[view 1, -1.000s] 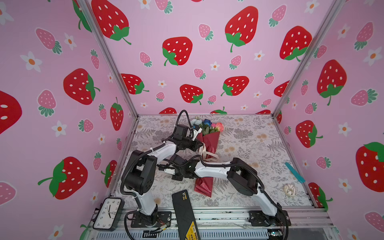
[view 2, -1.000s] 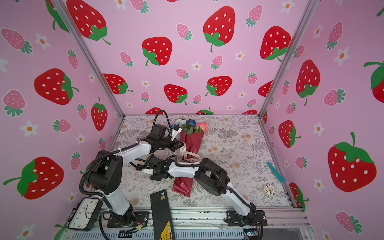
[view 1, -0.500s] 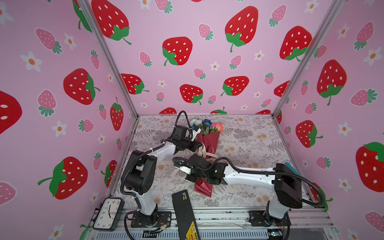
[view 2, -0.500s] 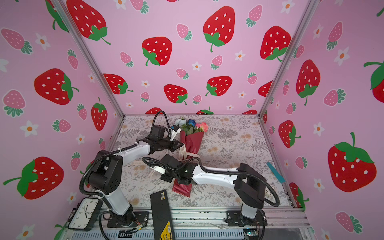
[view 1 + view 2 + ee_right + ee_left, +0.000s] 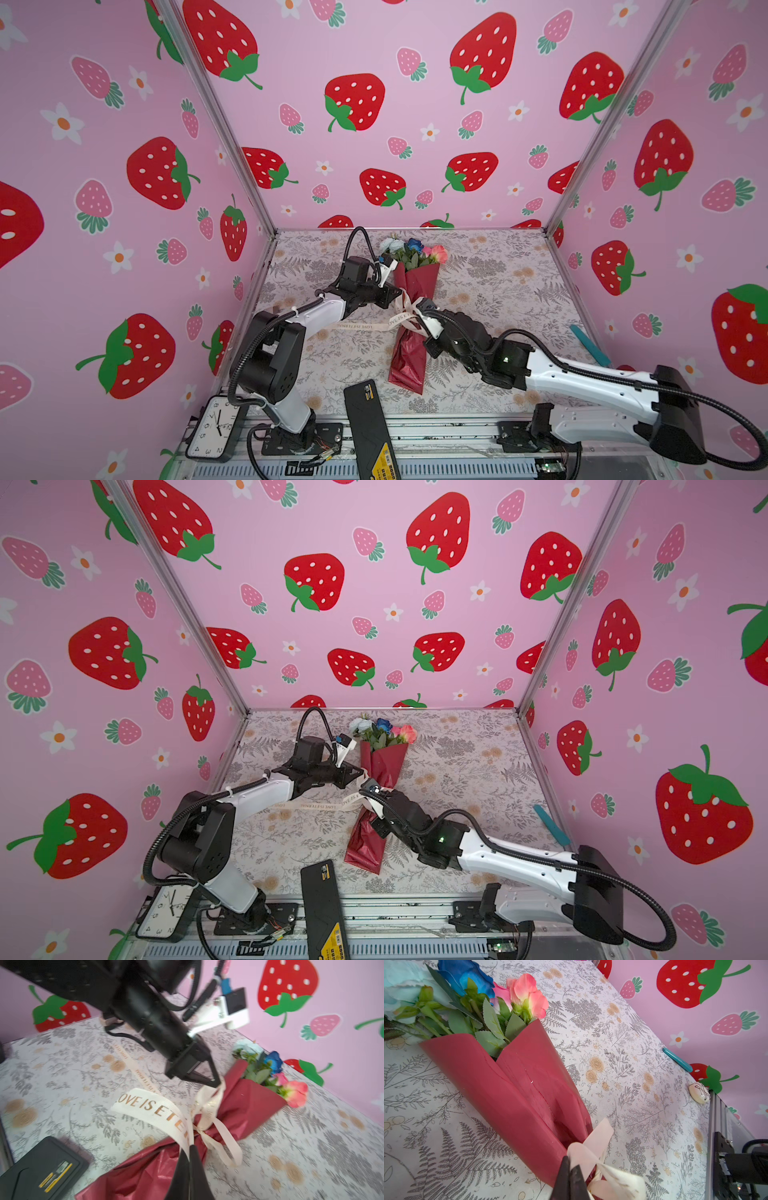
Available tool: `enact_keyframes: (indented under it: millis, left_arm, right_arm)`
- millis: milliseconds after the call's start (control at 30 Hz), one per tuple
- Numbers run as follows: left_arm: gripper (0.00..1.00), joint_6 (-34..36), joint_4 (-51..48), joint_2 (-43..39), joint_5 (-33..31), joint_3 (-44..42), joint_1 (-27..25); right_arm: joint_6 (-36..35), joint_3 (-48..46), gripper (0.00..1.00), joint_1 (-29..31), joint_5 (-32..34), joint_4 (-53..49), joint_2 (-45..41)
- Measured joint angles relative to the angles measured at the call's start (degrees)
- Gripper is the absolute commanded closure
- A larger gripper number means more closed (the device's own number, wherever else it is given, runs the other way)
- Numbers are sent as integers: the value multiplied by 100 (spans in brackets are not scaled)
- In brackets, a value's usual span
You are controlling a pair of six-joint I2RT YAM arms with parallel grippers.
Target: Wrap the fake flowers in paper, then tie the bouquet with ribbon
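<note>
Right wrist view: left end effector [image 5: 216,1083] and right end effector [image 5: 190,1148] pinch ribbon [image 5: 149,1107] above floral tabletop [image 5: 62,1084], strawberry walls [image 5: 342,991].

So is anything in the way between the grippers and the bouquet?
Nothing visible. The left gripper and the right gripper are both right at the narrow waist of the bouquet, each shut on a strand of the cream ribbon wrapped there, with no other object between them and the red wrap.

The right end effector [image 5: 189,1148] swung from left of the bouquet [image 5: 409,361] to its right; ribbon [image 5: 398,320] apparently tauter.
</note>
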Motion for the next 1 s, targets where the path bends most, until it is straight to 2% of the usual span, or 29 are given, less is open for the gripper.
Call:
enact_keyframes:
  millis: [267, 533, 800, 1000]
  left_arm:
    - [100, -133, 149, -365, -505, -190, -632]
    - [100, -393, 437, -411, -1014, -219, -1099]
    - [100, -986, 990, -767, -2015, -1029, -1167]
    - [100, -1443, 1379, -1032, -2776, -1600, -1167]
  right_arm:
    - [1021, -568, 100, -527, 793, -337, -1132]
    - [1871, -977, 100, -1062, 1161, -1021, -1797]
    - [2470, -1292, 100, -1473, 1196, -1523, -1670]
    - [2830, -1384, 100, -2046, 1099, -1714, -1290]
